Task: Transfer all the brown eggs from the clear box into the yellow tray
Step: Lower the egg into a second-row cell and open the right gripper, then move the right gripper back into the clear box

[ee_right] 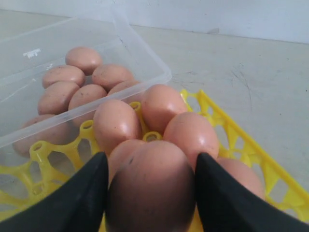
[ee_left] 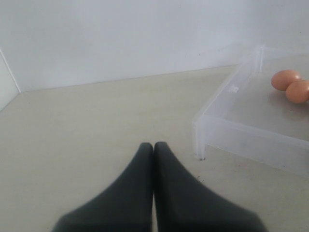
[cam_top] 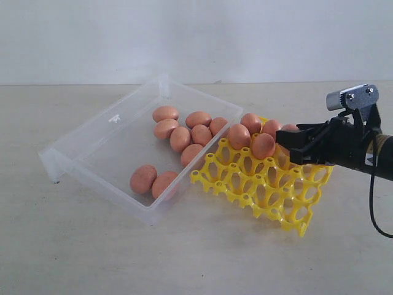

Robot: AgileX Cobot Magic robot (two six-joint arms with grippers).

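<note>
My right gripper (ee_right: 150, 162) is shut on a brown egg (ee_right: 152, 188), held just above the yellow tray (cam_top: 264, 190) at its far right side. In the exterior view the right gripper (cam_top: 287, 145) hangs over the tray's back rows. Several brown eggs (cam_top: 239, 136) sit in the tray's back cells. Several more eggs (cam_top: 180, 139) lie in the clear box (cam_top: 98, 184), which touches the tray's left edge. My left gripper (ee_left: 153, 145) is shut on nothing, well above the table, short of a corner of the clear box (ee_left: 227, 128). It does not show in the exterior view.
The tray's front rows of cells (cam_top: 270, 206) stand open. Two eggs (cam_top: 153, 181) lie apart near the box's front corner. A black cable (cam_top: 372, 203) hangs from the right arm. Bare table lies in front of the box and tray.
</note>
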